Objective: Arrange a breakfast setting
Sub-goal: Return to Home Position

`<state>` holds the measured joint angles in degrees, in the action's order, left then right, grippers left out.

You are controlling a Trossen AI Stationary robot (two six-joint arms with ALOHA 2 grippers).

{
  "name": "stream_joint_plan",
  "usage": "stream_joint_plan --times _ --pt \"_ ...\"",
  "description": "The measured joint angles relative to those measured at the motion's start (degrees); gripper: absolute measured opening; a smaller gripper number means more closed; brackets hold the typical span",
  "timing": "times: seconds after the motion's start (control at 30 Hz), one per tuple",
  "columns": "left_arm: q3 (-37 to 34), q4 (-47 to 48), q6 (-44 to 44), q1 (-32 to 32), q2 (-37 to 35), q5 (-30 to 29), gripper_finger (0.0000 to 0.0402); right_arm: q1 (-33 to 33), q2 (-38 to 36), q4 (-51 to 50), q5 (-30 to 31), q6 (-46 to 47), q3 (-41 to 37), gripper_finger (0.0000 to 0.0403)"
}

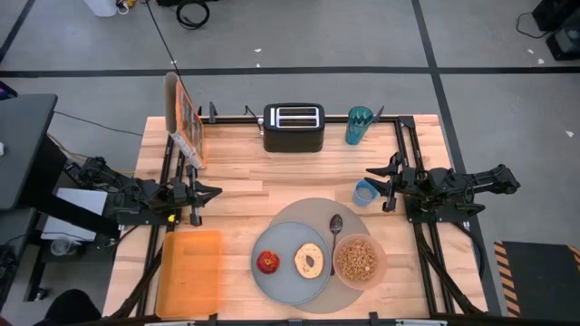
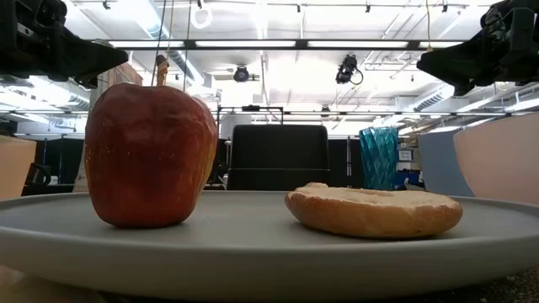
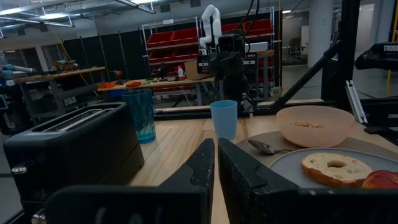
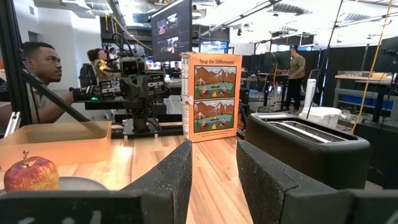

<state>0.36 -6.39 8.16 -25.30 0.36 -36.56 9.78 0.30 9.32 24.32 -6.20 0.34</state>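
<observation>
Toward the front of the wooden bench [image 1: 236,172], a large round grey mat [image 1: 304,210]. On its left part, a round grey-blue plate [image 1: 285,282] carrying a small red apple [image 1: 268,263] and, just beside it, a bagel [image 1: 311,261]. On its right part, a translucent pink bowl [image 1: 381,265] of brown cereal [image 1: 358,258]. Between plate and bowl, a metal spoon [image 1: 334,231]. Left pincer [image 1: 214,191] at the bench's left side, clenched on nothing. Right pincer [image 1: 372,178] at the right side, released, near a small blue cup [image 1: 364,192].
</observation>
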Motion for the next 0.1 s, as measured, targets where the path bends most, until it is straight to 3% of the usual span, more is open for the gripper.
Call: stream_joint_plan --times 0.1 --pt "0.0 0.0 0.0 0.0 0.0 0.0 0.0027 0.0 0.0 0.0 0.0 0.0 0.0 0.0132"
